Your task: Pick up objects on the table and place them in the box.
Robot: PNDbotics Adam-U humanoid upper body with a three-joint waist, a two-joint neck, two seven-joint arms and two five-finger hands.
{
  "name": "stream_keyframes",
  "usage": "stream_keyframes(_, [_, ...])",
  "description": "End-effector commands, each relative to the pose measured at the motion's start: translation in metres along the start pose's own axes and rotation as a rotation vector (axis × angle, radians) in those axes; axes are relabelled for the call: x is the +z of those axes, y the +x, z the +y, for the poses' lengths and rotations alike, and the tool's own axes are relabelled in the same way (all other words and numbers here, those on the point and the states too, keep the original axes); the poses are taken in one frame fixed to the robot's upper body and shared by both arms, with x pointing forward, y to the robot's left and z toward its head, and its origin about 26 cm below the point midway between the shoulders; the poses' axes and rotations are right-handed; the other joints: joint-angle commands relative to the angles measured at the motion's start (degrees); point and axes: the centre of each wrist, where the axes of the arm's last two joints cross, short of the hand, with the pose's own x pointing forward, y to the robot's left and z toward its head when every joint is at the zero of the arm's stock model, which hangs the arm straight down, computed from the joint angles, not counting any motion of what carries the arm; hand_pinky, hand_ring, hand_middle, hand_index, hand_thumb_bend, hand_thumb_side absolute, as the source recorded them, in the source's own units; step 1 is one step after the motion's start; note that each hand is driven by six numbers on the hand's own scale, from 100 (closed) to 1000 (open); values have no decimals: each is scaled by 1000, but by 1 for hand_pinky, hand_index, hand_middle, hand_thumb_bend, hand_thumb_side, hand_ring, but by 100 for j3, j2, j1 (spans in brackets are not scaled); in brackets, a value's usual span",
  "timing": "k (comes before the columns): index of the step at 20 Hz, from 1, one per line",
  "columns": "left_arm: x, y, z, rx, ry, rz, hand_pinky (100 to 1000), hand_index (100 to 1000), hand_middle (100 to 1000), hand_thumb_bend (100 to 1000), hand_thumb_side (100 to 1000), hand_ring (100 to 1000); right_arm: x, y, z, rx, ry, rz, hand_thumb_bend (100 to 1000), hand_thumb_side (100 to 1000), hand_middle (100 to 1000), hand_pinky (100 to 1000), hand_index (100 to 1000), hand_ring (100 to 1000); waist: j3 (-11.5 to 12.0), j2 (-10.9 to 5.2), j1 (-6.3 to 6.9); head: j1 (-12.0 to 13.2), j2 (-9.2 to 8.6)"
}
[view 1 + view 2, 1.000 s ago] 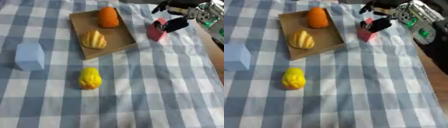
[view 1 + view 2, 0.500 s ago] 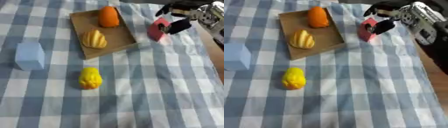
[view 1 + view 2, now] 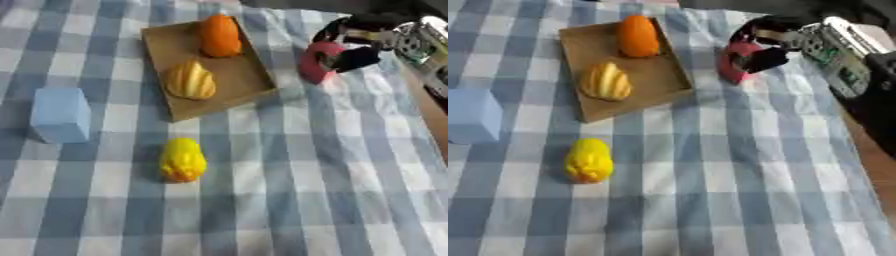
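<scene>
A shallow brown box (image 3: 179, 42) lies at the upper middle of the checked cloth. Inside it are an orange piece (image 3: 220, 35) at the far end and a ribbed yellow piece (image 3: 190, 80) nearer me. Just right of the box, my right hand (image 3: 357, 42) comes in from the upper right, its black fingers curled round a pink-red object (image 3: 313, 62) resting on the cloth. A yellow object (image 3: 183, 159) lies on the cloth below the box. A pale blue block (image 3: 60, 115) stands at the left. My left hand is out of sight.
The blue-and-white checked cloth (image 3: 289, 190) covers the table. Its right edge and bare brown wood (image 3: 877, 165) show at the right side. My right forearm with its green circuit board (image 3: 833, 55) runs along the upper right.
My right hand has moved slightly down round the pink-red object. The object still rests on the cloth.
</scene>
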Motion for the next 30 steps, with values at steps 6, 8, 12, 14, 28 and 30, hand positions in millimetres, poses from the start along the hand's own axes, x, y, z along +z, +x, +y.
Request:
stream_keyframes(6, [-6,4,2,1,-5,-24,851,786,729,330,605,727,-5,-13,10,-15,28,42,100,625,834,786,890,802,40,-24,29,-31,-100])
stream_keyframes(8, [-6,4,2,2,-6,-24,852,781,730,328,606,727,-7,-13,13,-6,30,40,100,527,816,755,872,751,41,-17,31,-33,-97])
stream_keyframes(12, [-6,4,2,4,-7,-23,852,772,730,324,605,728,-9,-9,15,21,11,25,100,325,754,689,822,606,30,-19,36,-33,-91])
stream_keyframes(14, [-6,4,2,5,-6,-22,852,769,730,322,606,728,-9,-7,16,37,-11,26,100,261,716,643,786,551,23,-27,39,-33,-94])
stream_keyframes(28, [-5,3,2,6,-11,-12,854,759,729,318,606,729,2,22,-10,-45,-252,-75,100,165,591,585,683,481,-75,-156,60,36,-36])
stream_keyframes(30, [-4,3,3,4,-11,-11,855,758,729,316,607,729,10,27,-21,-49,-274,-91,100,164,601,597,688,489,-104,-187,63,58,-16])
